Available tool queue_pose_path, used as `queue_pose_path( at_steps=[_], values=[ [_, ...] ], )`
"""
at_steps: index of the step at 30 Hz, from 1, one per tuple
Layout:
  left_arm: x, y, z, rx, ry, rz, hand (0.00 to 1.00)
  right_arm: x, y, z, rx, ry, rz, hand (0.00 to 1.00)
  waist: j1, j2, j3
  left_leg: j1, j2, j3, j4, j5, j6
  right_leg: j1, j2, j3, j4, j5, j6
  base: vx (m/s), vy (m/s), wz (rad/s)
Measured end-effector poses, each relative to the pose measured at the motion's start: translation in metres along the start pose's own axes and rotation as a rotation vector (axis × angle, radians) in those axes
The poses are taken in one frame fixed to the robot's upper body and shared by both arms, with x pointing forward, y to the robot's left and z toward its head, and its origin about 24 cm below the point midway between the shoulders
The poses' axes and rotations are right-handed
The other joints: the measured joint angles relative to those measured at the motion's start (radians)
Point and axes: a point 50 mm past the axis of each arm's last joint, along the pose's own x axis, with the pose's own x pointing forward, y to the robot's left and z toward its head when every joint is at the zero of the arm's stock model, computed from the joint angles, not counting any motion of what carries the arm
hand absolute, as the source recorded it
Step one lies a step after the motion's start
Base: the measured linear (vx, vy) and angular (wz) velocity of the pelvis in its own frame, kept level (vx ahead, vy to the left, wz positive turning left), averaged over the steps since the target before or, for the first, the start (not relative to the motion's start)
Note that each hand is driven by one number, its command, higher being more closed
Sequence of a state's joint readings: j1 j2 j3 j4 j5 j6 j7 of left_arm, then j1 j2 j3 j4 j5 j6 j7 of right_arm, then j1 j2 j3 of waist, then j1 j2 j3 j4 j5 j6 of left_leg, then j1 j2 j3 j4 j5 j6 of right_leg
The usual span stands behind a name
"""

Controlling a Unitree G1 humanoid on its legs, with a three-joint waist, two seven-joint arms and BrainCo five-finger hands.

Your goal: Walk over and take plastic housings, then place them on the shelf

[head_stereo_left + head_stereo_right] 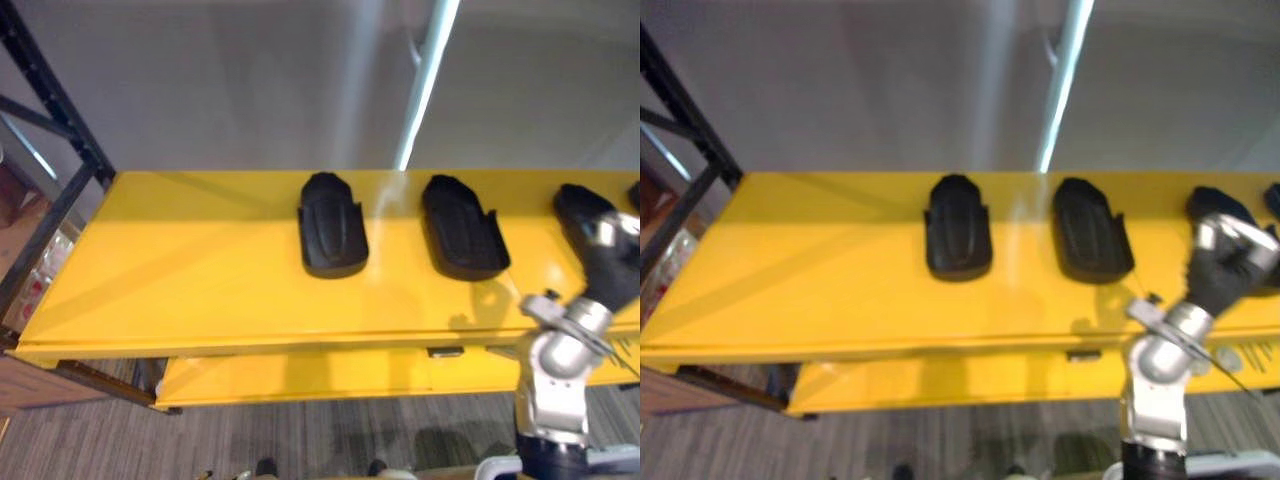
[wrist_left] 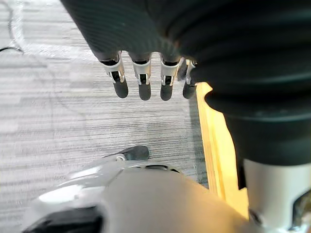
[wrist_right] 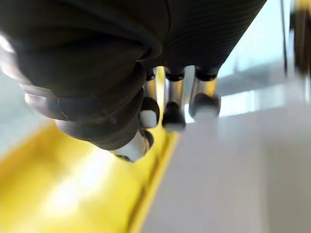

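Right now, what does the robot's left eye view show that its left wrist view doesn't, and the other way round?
Left eye view: black plastic housings lying in a row on the yellow shelf, with the right hand at one of them. Left wrist view: the left hand, fingers straight, holding nothing, above the grey floor. Both: the shelf and the floor.

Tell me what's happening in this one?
The left housing and middle housing lie side by side on the yellow shelf. The right hand is raised at a third housing further right, fingers closed, nothing in them; contact is unclear. The left hand hangs open above the floor.
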State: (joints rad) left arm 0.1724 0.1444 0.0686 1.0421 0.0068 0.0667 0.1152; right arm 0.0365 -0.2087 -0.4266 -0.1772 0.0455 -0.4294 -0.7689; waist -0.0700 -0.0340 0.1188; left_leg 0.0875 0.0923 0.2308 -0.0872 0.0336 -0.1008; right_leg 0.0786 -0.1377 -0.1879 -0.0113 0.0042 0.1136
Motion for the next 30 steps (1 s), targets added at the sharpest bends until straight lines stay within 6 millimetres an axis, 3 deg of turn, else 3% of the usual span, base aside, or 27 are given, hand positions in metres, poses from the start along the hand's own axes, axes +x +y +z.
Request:
queue_pose_path(
  at_steps=[3,5,10,14,18,23,30],
  values=[
    [-0.001,-0.001,-0.002,-0.012,0.005,-0.001,0.00,-0.011,-0.044,-0.015,-0.147,0.049,-0.202,0.00,-0.004,0.005,-0.011,0.001,0.003,0.023,-0.001,-0.004,-0.003,-0.006,0.001,0.015,0.000,0.001,0.002,0.00,0.012,-0.18],
    [-0.001,-0.005,-0.004,-0.045,0.011,-0.005,0.00,-0.034,-0.074,-0.032,-0.220,0.171,-0.294,0.00,-0.008,0.008,-0.017,0.005,0.007,0.034,-0.001,-0.009,-0.002,-0.007,-0.004,0.023,0.000,0.002,0.003,0.00,0.018,-0.12],
    [-0.002,-0.006,-0.005,-0.063,0.013,0.002,0.00,-0.094,-0.103,-0.064,-0.323,0.473,-0.330,0.00,-0.007,0.003,-0.038,0.021,0.012,0.090,-0.001,-0.030,-0.005,-0.003,-0.013,0.033,0.002,0.002,0.006,0.02,0.032,-0.10],
    [-0.001,-0.004,0.003,-0.098,-0.022,0.038,0.00,-0.148,-0.114,-0.096,-0.424,0.766,-0.262,0.00,0.012,-0.012,-0.035,0.052,0.010,0.162,-0.001,-0.032,-0.002,0.026,-0.033,0.022,0.002,-0.007,0.022,0.03,0.044,0.06],
    [-0.001,-0.003,0.010,-0.108,-0.063,0.046,0.00,-0.178,-0.120,-0.115,-0.432,0.953,-0.257,0.00,0.037,-0.020,-0.031,0.049,-0.011,0.150,-0.002,-0.034,0.004,0.030,-0.052,0.009,0.000,-0.013,0.030,0.04,0.047,0.09],
    [-0.001,-0.002,0.015,-0.109,-0.081,0.059,0.00,-0.198,-0.120,-0.126,-0.443,1.080,-0.201,0.00,0.060,-0.022,-0.024,0.051,-0.025,0.131,-0.003,-0.034,0.004,0.047,-0.056,-0.009,-0.012,-0.013,0.036,0.06,0.016,0.12],
    [0.000,0.000,0.017,-0.105,-0.085,0.059,0.00,-0.222,-0.112,-0.140,-0.474,1.265,-0.102,0.00,0.061,-0.029,-0.016,0.050,-0.032,0.103,-0.003,-0.033,0.005,0.064,-0.056,-0.046,-0.019,-0.012,0.037,0.02,0.000,0.10]
  ],
)
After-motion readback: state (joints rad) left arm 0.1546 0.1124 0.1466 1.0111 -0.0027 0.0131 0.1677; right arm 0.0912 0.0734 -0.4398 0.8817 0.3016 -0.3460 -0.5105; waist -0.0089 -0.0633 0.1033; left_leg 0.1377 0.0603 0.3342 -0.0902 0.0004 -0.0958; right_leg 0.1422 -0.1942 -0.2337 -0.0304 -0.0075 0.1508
